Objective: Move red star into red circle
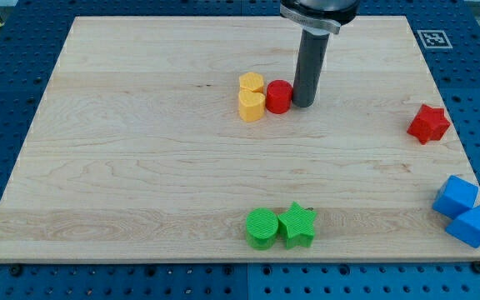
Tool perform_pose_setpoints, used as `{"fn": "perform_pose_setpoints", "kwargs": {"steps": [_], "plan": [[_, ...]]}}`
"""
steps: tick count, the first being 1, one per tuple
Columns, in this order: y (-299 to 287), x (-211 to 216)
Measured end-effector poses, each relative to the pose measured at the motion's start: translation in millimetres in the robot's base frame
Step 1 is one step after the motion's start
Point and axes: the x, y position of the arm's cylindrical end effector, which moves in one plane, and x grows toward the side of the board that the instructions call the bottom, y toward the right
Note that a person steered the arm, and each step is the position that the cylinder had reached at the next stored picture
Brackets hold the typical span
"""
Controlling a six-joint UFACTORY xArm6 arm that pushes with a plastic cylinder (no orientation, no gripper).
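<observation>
My tip point(301, 103), the lower end of the tool, a straight dark rod with nothing to open or close and nothing held, stands on the wooden desk point(140, 167) in the upper middle of the frame, coming down from a dark mount at the top edge. It sits just to the right of the red circle point(278, 97), touching it or very nearly so. On the circle's left side lies the yellow block point(252, 97), a two-lobed shape, pressed up against the circle. The red star point(428, 123) lies well apart from all this, at the right edge of the desk, in the upper right of the frame and a little lower than the tip. Below the star, at the lower right corner and just inside the desk's edge, sit two blue blocks, one angular piece point(456, 197) above another point(472, 227), touching each other. Near the bottom edge, about the middle of the frame, a green circle point(262, 227) and a green star point(297, 224) rest side by side, touching.
</observation>
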Motion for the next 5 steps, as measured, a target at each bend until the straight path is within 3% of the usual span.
{"fn": "perform_pose_setpoints", "kwargs": {"steps": [1,3,5], "plan": [[6.6,-2.0],[100.6,-25.2],[118.5,-25.2]]}}
